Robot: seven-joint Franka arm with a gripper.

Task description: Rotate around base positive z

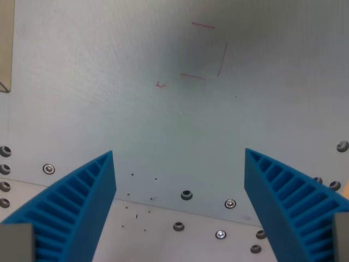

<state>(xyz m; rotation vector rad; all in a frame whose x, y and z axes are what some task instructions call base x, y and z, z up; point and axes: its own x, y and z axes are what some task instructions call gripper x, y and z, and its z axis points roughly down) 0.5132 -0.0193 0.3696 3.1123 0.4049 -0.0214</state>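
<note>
Just blue gripper spread wide, holding nothing, above grey table with red marks.

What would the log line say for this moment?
gripper: open, holding nothing | below: grey plate with red marks | bolts near edge

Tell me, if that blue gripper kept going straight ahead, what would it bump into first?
Probably just the bare grey table. The gripper is open with nothing between its fingers, and the red marks lie farther up. Depth is hard to judge.
</note>
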